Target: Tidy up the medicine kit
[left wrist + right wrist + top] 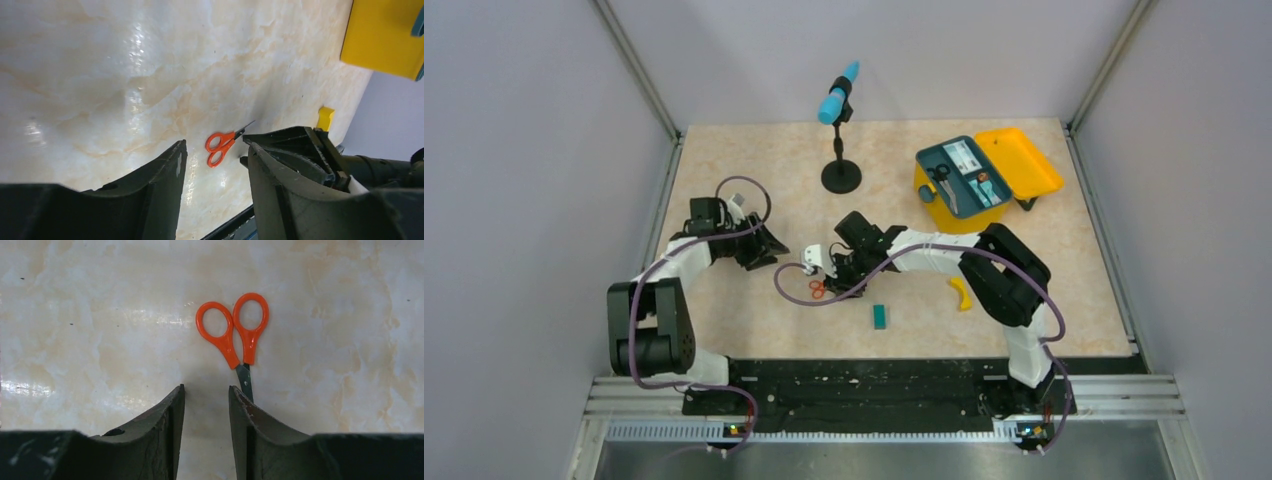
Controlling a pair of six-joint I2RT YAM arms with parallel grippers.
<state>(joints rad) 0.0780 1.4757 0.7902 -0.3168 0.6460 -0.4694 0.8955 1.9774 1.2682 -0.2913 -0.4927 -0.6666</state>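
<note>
The medicine kit sits at the far right of the desk with its yellow lid thrown back and the dark divided tray exposed. It is well apart from the left arm, but the right arm passes close by its near edge.

The orange scissors lie flat near the middle of the desk, handles pointing away from the right gripper. That gripper hangs low over them with its fingers a little apart and nothing in the gap. The blade does not run between the fingers. It passes just beside the right-hand one and disappears behind its tip.

The left gripper is spread and empty, hovering just left of the scissors and looking across at them.

The main risk is a missed pick. If the right gripper closes where it stands, it would likely pinch air or nudge the blade sideways. The scissors are thin and lie flat on a glossy surface, so they could skate away or pivot rather than lift.

A loop of purple cable trails right by the scissors and could drag them.

The two grippers are close, so a careless reach from the left could knock the right one.

A teal block and a yellow curved piece lie nearer the arms' bases and could be swept on the way to the kit.
</note>
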